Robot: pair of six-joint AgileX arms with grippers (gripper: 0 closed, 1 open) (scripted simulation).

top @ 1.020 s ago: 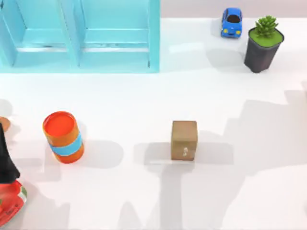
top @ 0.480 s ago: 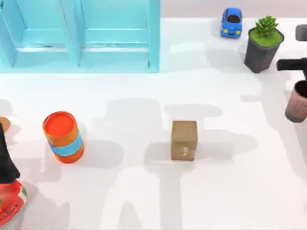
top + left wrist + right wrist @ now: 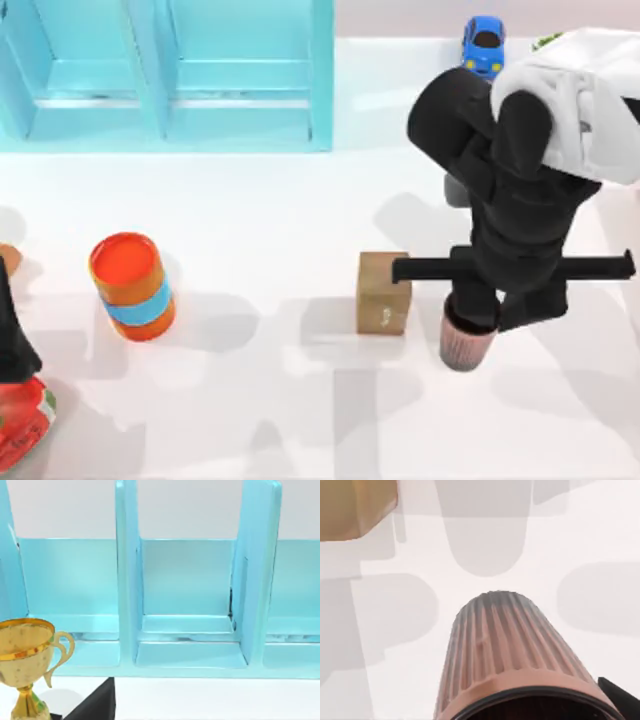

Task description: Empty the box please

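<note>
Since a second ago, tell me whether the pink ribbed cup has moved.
Yes. The pink ribbed cup, carried by the right hand, has come in from the table's right edge and now sits just right of the brown box.

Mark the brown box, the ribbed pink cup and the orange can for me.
brown box (image 3: 384, 280), top view, on its top face.
ribbed pink cup (image 3: 507, 640), right wrist view, on its ribbed side wall.
orange can (image 3: 126, 262), top view, on its orange top.

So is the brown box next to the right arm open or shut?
Shut, as far as the top view shows: the brown box presents a flat, unbroken top with no flaps raised. The ribbed pink cup hangs beside it under the right gripper.
</note>
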